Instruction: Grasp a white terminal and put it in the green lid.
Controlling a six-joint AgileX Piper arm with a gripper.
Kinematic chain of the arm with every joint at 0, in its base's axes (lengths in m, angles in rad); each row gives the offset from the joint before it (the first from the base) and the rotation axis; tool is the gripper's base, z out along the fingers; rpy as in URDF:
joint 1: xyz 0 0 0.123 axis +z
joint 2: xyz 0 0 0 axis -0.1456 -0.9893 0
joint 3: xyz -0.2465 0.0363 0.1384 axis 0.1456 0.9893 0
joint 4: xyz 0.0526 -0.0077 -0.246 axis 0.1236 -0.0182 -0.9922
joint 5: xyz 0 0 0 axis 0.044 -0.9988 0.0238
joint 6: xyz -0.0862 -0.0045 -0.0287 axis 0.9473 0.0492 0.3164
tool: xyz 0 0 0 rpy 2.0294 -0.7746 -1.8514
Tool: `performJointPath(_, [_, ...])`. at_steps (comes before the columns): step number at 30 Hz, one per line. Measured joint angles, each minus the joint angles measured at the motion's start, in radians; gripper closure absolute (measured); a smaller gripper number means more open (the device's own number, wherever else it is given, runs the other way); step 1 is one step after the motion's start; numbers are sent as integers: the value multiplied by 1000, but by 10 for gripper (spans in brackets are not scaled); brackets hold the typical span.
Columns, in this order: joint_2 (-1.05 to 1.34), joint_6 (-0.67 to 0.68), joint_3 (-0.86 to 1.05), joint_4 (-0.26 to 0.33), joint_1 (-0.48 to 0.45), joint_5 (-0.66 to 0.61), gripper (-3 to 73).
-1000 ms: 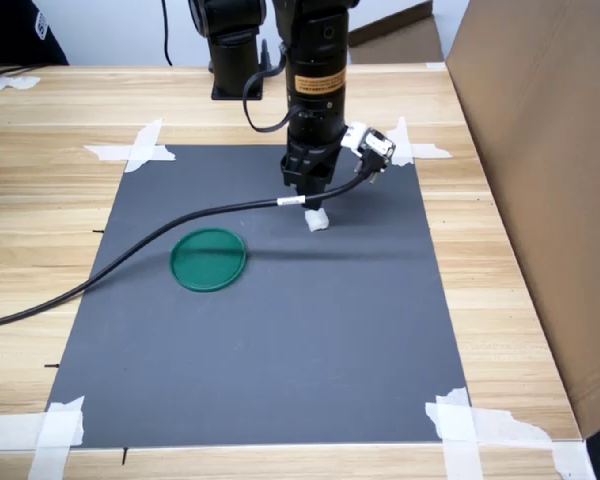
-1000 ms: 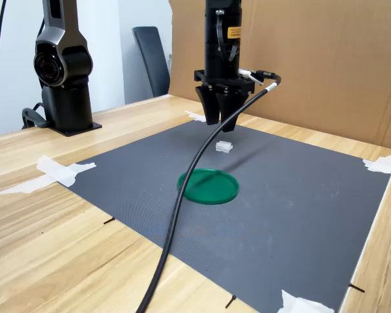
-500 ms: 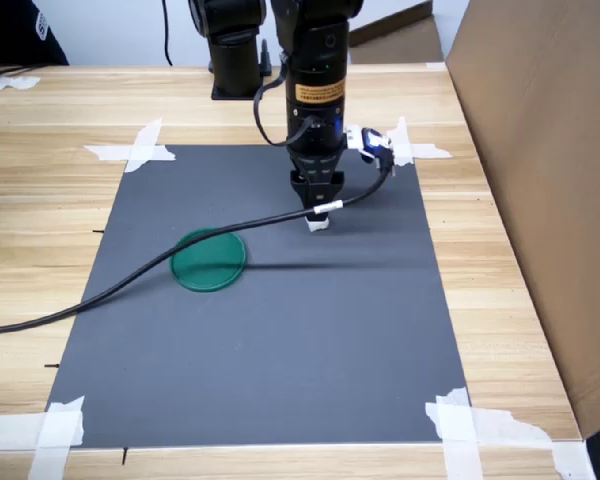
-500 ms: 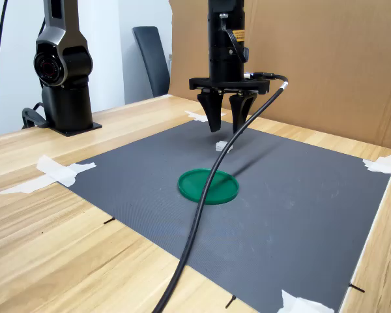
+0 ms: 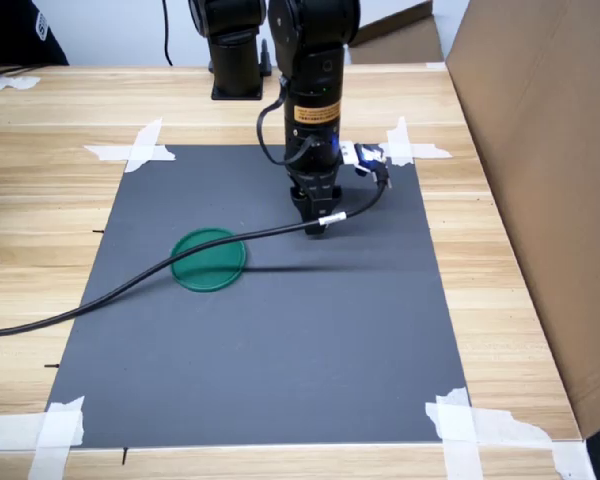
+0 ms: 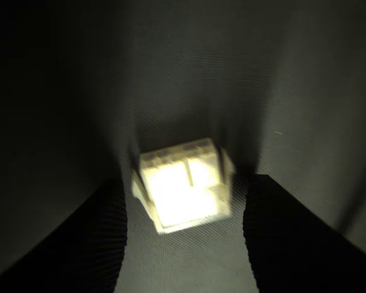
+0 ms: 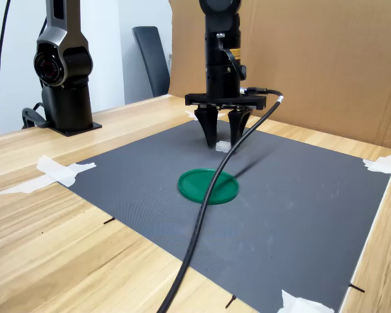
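The white terminal (image 7: 222,147) sits on the dark mat (image 7: 300,195), lit brightly in the wrist view (image 6: 183,190). My gripper (image 7: 223,145) is lowered over it and open, one finger (image 6: 73,244) on each side with a small gap to the block. In the first exterior view the gripper (image 5: 316,228) hides the terminal. The green lid (image 5: 209,259) lies flat on the mat, toward the first exterior view's left of the gripper, and nearer the camera in the second exterior view (image 7: 208,186). It holds nothing.
A black cable (image 5: 130,283) trails from the wrist across the mat and over the lid's edge. A second black arm base (image 7: 64,72) stands at the back. A cardboard wall (image 5: 540,150) lines the first exterior view's right. White tape strips (image 5: 140,150) hold the mat's corners.
The gripper has come down from above the terminal to mat level, and its fingers now straddle the block. The cable has swung with it. Terminal and lid have not moved.
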State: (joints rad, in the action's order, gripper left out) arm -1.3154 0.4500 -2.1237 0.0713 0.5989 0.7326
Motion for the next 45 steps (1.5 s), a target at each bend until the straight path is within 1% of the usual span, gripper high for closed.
performJointPath(4, [-41,14,-9,0,0,-14,209])
performJointPath(21, [-44,58,-11,-7,1,-9,209])
performJointPath(25, [-42,80,-20,-3,1,-4,211])
performJointPath(26, [-45,84,-41,-2,1,16,213])
performJointPath(36, [-45,104,-63,13,1,-2,216])
performJointPath(37, [-45,93,-63,17,1,-2,219])
performJointPath(38, [-48,50,-63,26,1,-2,228])
performJointPath(42, [-54,-63,-63,29,1,-11,236])
performJointPath(45, [-55,-108,-63,28,1,-13,236])
